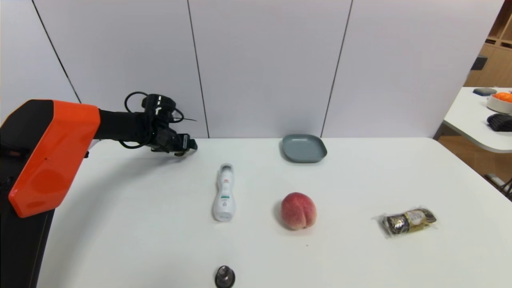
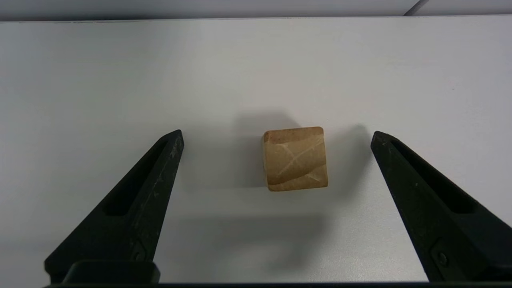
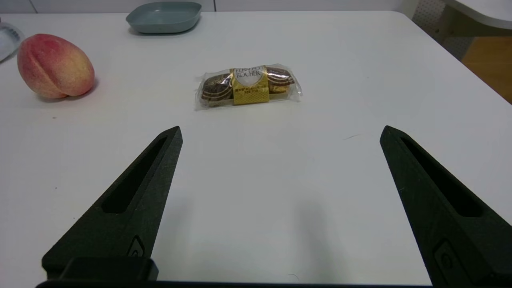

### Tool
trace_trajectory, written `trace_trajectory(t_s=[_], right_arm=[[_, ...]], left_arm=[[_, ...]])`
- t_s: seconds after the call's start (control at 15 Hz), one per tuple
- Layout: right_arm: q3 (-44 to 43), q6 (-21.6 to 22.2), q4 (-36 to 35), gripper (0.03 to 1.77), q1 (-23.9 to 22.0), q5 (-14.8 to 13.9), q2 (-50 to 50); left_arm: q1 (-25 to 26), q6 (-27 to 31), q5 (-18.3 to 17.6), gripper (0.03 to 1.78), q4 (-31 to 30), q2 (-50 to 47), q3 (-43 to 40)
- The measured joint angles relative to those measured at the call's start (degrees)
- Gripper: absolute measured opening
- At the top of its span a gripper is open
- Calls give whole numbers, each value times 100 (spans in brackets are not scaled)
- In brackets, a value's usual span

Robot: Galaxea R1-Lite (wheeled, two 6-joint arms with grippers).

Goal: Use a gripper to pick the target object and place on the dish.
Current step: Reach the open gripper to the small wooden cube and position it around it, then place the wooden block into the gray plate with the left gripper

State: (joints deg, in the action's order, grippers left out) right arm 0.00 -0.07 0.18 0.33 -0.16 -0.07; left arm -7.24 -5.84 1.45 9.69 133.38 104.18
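Right now the little tan cube [image 2: 295, 159] sits flat on the white table [image 2: 256, 72], in the gap between the two black fingers [image 2: 132, 208] of the left gripper [image 2: 276, 138]. It lies a bit closer to one finger than the other, and it reaches just a little past the tips. Nothing touches it. The fingers are spread wide, with bare table on both sides of the cube. The cube looks about as wide as it is tall, so I see no long side to line up with.

I think the coming move needs the fingers to go a little forward and down, so the cube sits well between them, and then squeeze. If the cube stays off to one side, one finger may bump it first and push it along.

Only the left wrist view shows the cube. In the head view the left gripper [image 1: 176, 146] hangs out at the far left part of the table and hides it. That view shows the grey-blue dish [image 1: 304, 148] instead, well apart from the left gripper, with a white bottle [image 1: 224, 193], a peach [image 1: 298, 211] and a gold chocolate pack [image 1: 408, 221] nearer the robot.

The right gripper [image 3: 280, 132] is not seen in the head view. Its own view shows its fingers spread wide and holding nothing, with the chocolate pack out past the tips. The left arm is much nearer the cube.
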Motion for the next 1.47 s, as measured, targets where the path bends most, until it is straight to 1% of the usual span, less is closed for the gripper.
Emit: trace_trajectory(t_s=[0.27, 0.4, 0.47, 0.6, 0.73, 0.8, 0.87, 1.2, 1.33, 1.47], right_arm=[[0, 2, 2, 171, 0, 0, 0], [0, 2, 0, 171, 2, -2, 0], [0, 0, 0, 171, 2, 0, 0], [0, 0, 4, 171, 0, 0, 0], [0, 2, 0, 171, 0, 0, 0], [0, 0, 0, 171, 0, 0, 0], [0, -2, 0, 171, 0, -2, 0], [0, 2, 0, 171, -2, -2, 0], [0, 0, 2, 171, 0, -2, 0], [0, 0, 4, 171, 0, 0, 0]], left_arm=[[2, 9, -2, 169, 1, -6, -5], [0, 0, -5, 133, 80, -17, -5], [-4, 2, -5, 119, 113, -24, -5], [-4, 0, -7, 94, 127, -28, 0], [-4, 0, -7, 73, 127, -38, 9], [-4, 0, -7, 37, 124, -49, 10], [-4, 0, -7, 41, 124, -60, 12], [-55, 17, -29, 41, 232, -187, -21], [-196, 83, -51, 41, 469, -367, -57], [-499, 221, -71, 41, 585, -588, -68]])
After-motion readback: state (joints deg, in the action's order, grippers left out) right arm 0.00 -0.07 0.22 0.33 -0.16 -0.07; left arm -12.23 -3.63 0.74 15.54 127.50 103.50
